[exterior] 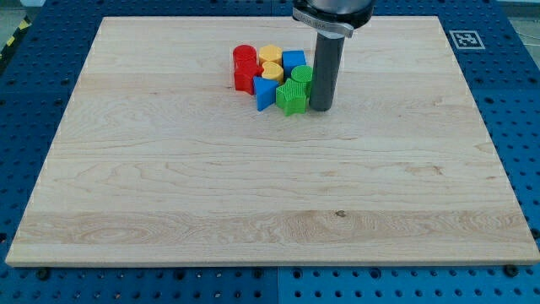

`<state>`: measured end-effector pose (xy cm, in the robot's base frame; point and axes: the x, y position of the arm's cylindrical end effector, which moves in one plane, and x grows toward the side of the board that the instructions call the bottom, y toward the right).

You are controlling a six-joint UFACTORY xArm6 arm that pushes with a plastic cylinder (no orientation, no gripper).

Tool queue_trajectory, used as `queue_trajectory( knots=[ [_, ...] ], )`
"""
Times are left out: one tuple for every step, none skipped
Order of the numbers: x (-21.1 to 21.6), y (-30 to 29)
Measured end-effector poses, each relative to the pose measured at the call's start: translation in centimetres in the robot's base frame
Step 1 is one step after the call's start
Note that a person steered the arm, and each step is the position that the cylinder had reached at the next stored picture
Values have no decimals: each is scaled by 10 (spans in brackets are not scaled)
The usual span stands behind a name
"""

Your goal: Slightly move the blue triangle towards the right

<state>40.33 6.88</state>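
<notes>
The blue triangle (pixel 264 94) lies at the lower left of a tight cluster of blocks near the view's top middle. A green star-shaped block (pixel 292 97) touches it on its right. My tip (pixel 321 107) rests on the board just right of the green star block, on the far side of it from the blue triangle. Also in the cluster are a red cylinder (pixel 244 57), a red block (pixel 245 76), a yellow cylinder (pixel 270 56), a yellow heart-shaped block (pixel 272 71), a blue cube (pixel 294 61) and a green cylinder (pixel 301 75).
The wooden board (pixel 270 194) sits on a blue pegboard table (pixel 25 76). A fiducial marker (pixel 463 38) is at the board's top right corner. The rod's mount (pixel 332 14) hangs above the cluster's right side.
</notes>
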Motion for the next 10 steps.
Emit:
queue_trajectory(
  knots=[
    [30,1],
    [65,-32],
    [65,-99],
    [42,-126],
    [16,-127],
    [-3,-127],
    [-16,-123],
    [-22,-110],
    [-23,-93],
    [-23,-78]
  ],
)
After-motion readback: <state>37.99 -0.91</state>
